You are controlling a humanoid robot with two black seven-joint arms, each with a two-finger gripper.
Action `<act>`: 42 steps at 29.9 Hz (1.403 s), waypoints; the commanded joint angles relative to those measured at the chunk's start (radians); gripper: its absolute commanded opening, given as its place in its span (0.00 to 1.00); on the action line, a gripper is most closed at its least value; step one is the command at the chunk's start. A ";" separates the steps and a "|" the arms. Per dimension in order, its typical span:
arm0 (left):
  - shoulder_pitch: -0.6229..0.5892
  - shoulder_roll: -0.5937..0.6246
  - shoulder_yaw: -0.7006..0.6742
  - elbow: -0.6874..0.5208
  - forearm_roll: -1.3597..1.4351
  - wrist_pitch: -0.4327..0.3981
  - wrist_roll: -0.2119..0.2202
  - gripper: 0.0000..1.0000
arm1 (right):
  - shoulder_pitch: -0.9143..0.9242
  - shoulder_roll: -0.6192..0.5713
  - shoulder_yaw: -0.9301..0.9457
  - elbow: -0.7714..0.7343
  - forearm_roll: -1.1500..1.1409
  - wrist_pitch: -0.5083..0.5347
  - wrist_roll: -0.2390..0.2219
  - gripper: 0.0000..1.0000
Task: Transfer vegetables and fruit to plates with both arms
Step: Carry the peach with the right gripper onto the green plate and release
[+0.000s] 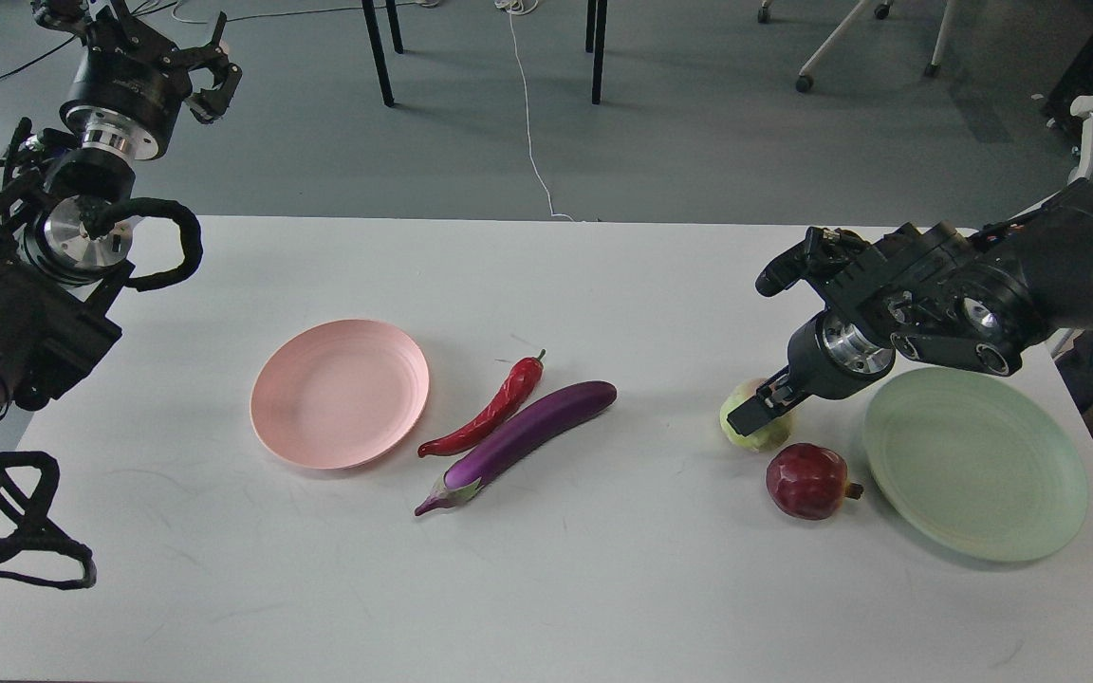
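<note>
On my screen, contents of the white table, left to right: the pale pink plate, nothing on it; the red chili pepper, lying diagonally just right of that plate with its green stem toward the far edge; the purple eggplant, alongside the chili on its nearer right side, parallel and almost touching it, stem cap toward me; the pale green fruit, partly covered by my right gripper; the dark red pomegranate, just in front of the green fruit and just left of the pale green plate, its crown toward that plate; the green plate carries nothing. My right gripper is down on the green fruit, fingers reaching over its top; whether they pinch it or sit loose I cannot tell. My left gripper is raised at the far left, off the table edge and well apart from every item, fingers spread and holding nothing.
</note>
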 commanded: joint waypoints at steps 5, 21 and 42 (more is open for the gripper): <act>0.000 0.008 0.000 0.000 0.000 0.000 0.000 0.98 | 0.005 -0.004 -0.003 0.000 -0.001 -0.001 0.000 0.65; -0.003 0.030 -0.002 -0.003 0.000 0.000 0.005 0.98 | 0.194 -0.460 0.014 0.162 -0.056 -0.011 -0.002 0.64; -0.006 0.044 0.000 -0.006 0.001 0.000 0.005 0.98 | -0.090 -0.607 0.014 0.167 -0.130 -0.222 -0.026 0.83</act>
